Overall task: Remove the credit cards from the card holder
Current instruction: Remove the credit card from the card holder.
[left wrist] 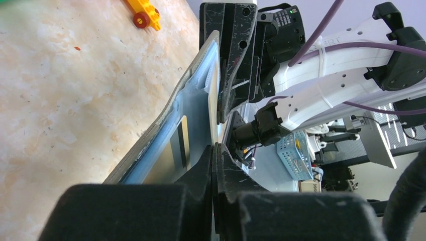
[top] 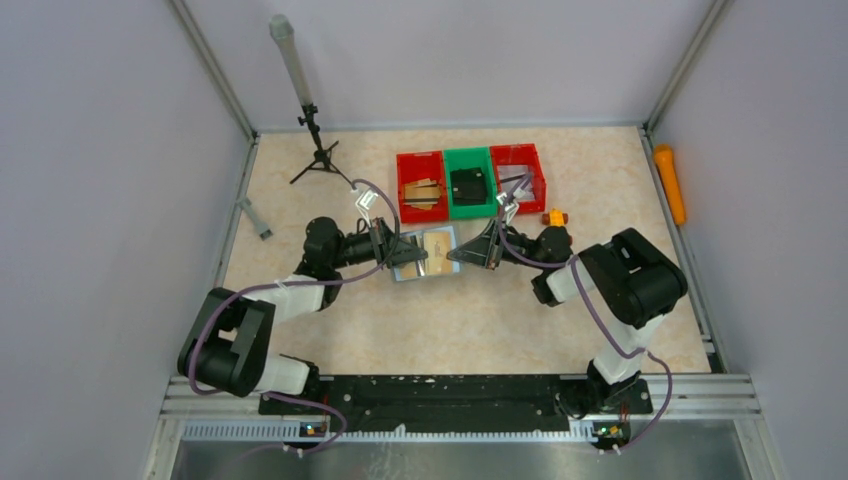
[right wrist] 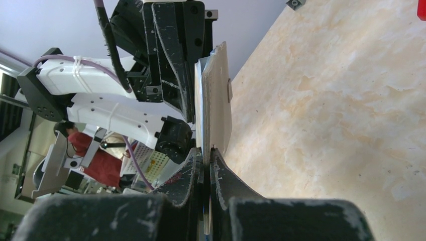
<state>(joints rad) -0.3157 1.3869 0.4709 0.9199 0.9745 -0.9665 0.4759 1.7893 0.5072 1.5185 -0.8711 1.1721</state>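
Top view: the card holder (top: 430,265) hangs open near the middle of the mottled beige counter (top: 500,320). Its long axis runs left to right, between the two pincers. The left pincer (top: 400,252) meets its left end and the right pincer (top: 462,255) its right end. The holder shows a pale blue border around a tan, shiny inside. A green bin (top: 468,153) sits just behind it, flanked by two red ones.

Left wrist view: the holder is seen almost edge-on, with a matte grey outer skin and glossy silvery-blue pockets. One of the credit cards (left wrist: 177,146), flat with a dark stripe, sits in a pocket. The left pincer's black, scuffed fingers are pressed together against the inner face. I cannot tell whether a card edge is caught between them. At the far end the right pincer grips the holder's edge. A yellow block toy (left wrist: 143,12) lies on the counter beyond.

Right wrist view: the right pincer's fingers are clamped on the near edge of the holder. The grey flap rises from them, with a small tab (right wrist: 230,90) on its outer side.
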